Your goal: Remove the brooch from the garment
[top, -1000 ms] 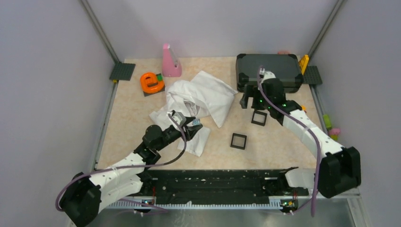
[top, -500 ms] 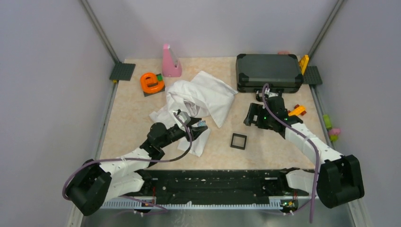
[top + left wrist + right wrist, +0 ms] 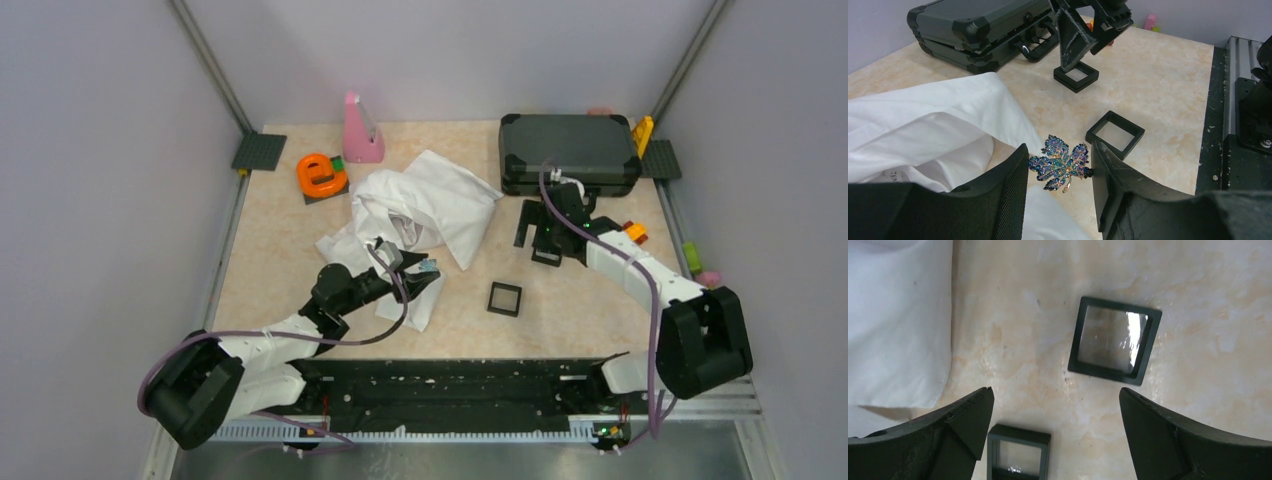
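The brooch is a small leaf of blue-green stones with a gold stem. My left gripper is shut on it and holds it clear of the fabric, just off the near edge of the white garment. In the top view the left gripper sits at the garment's near right corner. My right gripper is open and empty, pointing down over a black square tray. In the top view it hovers in front of the case.
A second black square tray lies between the arms and shows in the right wrist view. A dark hard case stands at the back right. An orange toy and a pink object are at the back left. An orange toy car lies right of the right arm.
The right arm has swung its wrist, and the open gripper stays over the tray by the case. The left gripper has shifted slightly right and lower, still holding the brooch.
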Controlling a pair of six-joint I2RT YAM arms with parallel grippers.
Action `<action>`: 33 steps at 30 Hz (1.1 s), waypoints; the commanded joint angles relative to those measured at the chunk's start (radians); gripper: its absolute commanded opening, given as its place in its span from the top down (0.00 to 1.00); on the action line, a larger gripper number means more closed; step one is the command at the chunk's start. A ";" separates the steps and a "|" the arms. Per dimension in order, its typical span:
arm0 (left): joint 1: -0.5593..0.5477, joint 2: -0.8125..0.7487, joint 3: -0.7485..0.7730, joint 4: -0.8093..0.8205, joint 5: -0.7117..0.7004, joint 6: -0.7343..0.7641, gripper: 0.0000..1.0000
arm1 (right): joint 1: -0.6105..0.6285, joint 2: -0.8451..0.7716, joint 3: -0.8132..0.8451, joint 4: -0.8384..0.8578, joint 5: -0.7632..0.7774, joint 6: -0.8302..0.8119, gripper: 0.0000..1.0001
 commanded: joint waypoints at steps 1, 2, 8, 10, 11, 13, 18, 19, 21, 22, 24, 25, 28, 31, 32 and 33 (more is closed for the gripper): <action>-0.003 -0.016 -0.020 0.076 0.019 0.001 0.75 | -0.070 0.083 0.099 0.000 0.003 -0.055 0.01; -0.003 -0.019 -0.021 0.075 0.019 0.000 0.75 | -0.084 0.099 0.101 0.012 -0.018 -0.053 0.01; -0.003 -0.017 -0.022 0.079 0.028 -0.010 0.75 | -0.118 0.184 0.144 0.009 -0.003 -0.051 0.01; -0.004 -0.018 -0.022 0.080 0.029 -0.013 0.75 | -0.124 0.201 0.149 0.009 0.000 -0.048 0.02; -0.003 -0.018 -0.022 0.081 0.031 -0.013 0.75 | -0.126 0.207 0.149 0.014 -0.004 -0.049 0.02; -0.002 -0.022 -0.021 0.079 0.031 -0.013 0.75 | -0.128 0.223 0.149 0.017 0.000 -0.047 0.03; -0.003 -0.032 -0.022 0.070 0.027 -0.010 0.75 | -0.142 0.242 0.141 0.017 0.036 -0.037 0.04; -0.003 -0.032 -0.024 0.070 0.027 -0.010 0.75 | -0.145 0.244 0.138 0.021 0.034 -0.038 0.04; -0.002 -0.032 -0.024 0.068 0.026 -0.009 0.75 | -0.148 0.252 0.138 0.026 0.036 -0.040 0.04; -0.003 -0.031 -0.022 0.068 0.027 -0.009 0.75 | -0.150 0.257 0.139 0.026 0.038 -0.038 0.04; -0.002 -0.030 -0.022 0.067 0.028 -0.008 0.75 | -0.152 0.266 0.140 0.030 0.029 -0.039 0.06; -0.001 -0.029 -0.022 0.067 0.028 -0.009 0.75 | -0.155 0.271 0.140 0.033 0.024 -0.037 0.07; -0.003 -0.029 -0.022 0.065 0.027 -0.007 0.75 | -0.164 0.279 0.140 0.038 0.018 -0.030 0.11; -0.002 -0.030 -0.022 0.063 0.027 -0.007 0.75 | -0.174 0.280 0.135 0.049 -0.008 -0.028 0.17; -0.002 -0.030 -0.021 0.063 0.027 -0.006 0.75 | -0.173 0.279 0.137 0.049 -0.008 -0.027 0.18; -0.002 -0.030 -0.020 0.061 0.027 -0.007 0.75 | -0.173 0.279 0.137 0.050 -0.009 -0.026 0.20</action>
